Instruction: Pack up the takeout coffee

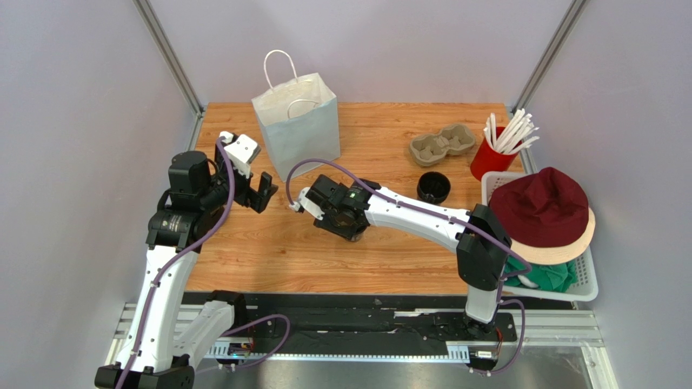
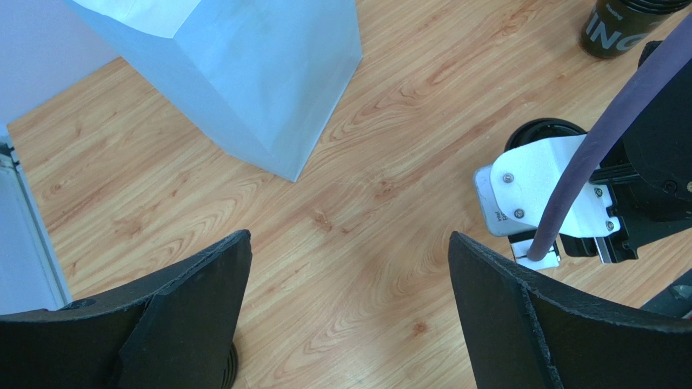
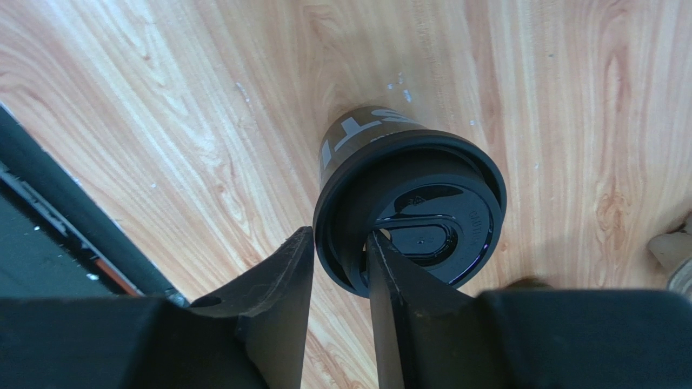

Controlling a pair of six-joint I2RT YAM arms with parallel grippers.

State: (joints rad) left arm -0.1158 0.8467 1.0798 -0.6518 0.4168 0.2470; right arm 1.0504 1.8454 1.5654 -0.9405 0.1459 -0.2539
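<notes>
A black takeout coffee cup (image 3: 406, 215) with a black lid stands or hangs tilted over the wood table. My right gripper (image 3: 341, 235) is closing on its lid rim, one finger outside the rim and one on the lid. In the top view the right gripper (image 1: 348, 220) covers this cup at the table's middle. In the left wrist view only the edge of the cup's lid (image 2: 542, 130) shows behind the right wrist. A second black cup (image 1: 433, 187) stands further right and also shows in the left wrist view (image 2: 625, 20). My left gripper (image 1: 261, 193) is open and empty, high beside the white paper bag (image 1: 296, 130).
The paper bag (image 2: 244, 73) stands open at the back left. A brown pulp cup carrier (image 1: 443, 144) lies at the back right, next to a red cup of white straws (image 1: 491, 158). A white basket (image 1: 589, 284) with a maroon hat (image 1: 540, 207) sits at the right edge.
</notes>
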